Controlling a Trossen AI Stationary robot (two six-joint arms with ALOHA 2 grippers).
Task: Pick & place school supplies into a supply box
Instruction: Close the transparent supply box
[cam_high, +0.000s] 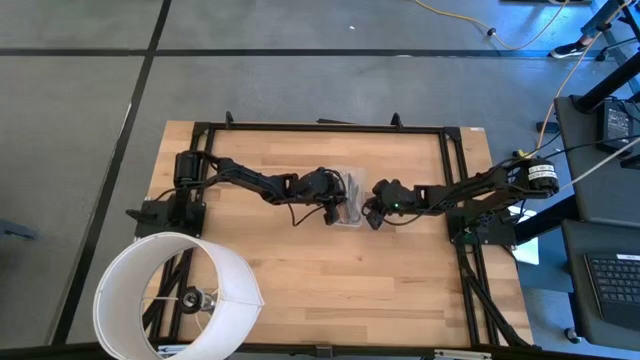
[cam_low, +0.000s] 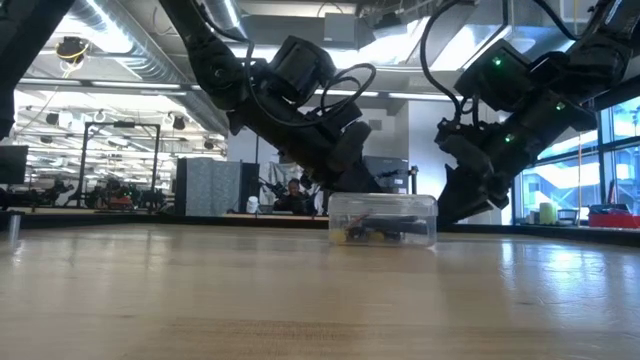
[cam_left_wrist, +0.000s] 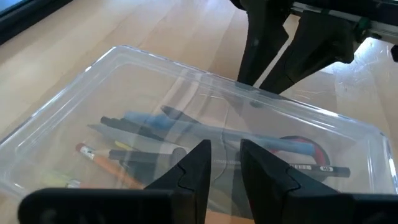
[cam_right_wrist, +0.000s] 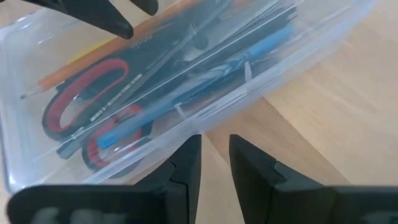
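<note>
From above I can't separate the pens in the clear box (cam_high: 350, 200); both arms cover part of it. In the left wrist view my own fingers (cam_left_wrist: 199, 165) hide the box's near wall, and the scissors (cam_left_wrist: 305, 149) show only as a red curve. At desk height the contents are a dark smear.

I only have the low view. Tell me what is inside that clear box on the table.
Observer: Scissors with red handles lie among pens in the supply box.
Operator: Report the left pincer.
Observer: The left pincer hangs over the box, fingers apart, holding nothing.
Operator: Now the right one.
Observer: The right pincer is outside the box's long wall, over bare table, fingers slightly apart, empty.
</note>
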